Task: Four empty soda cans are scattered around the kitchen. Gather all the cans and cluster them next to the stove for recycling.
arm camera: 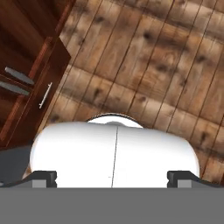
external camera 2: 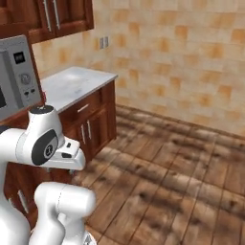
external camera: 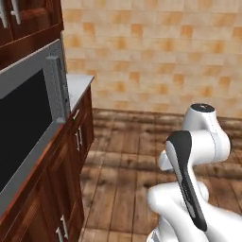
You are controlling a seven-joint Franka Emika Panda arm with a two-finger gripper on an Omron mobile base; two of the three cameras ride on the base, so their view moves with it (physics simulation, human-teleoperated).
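Note:
The soda cans and the stove are out of view. My arm is folded close over the base, in a corner of the kitchen. In the hand view my gripper [arm camera: 113, 178] points down at the wood plank floor [arm camera: 153, 65]. Its two dark fingertips [arm camera: 43, 177] stand far apart at the bottom corners, with nothing between them, so it is open. The arm's white links [external camera: 198, 142] rise at the lower right of the left base view and at the lower left of the right base view [external camera 2: 43, 139].
A built-in silver appliance with a dark door [external camera: 23, 127] and a control panel [external camera 2: 19, 72] sits in the reddish-brown cabinets on the left. A bare marble counter [external camera 2: 72, 83] over drawers ends beside it. Plank floor [external camera 2: 167, 167] runs to the tan tiled wall [external camera: 156, 56].

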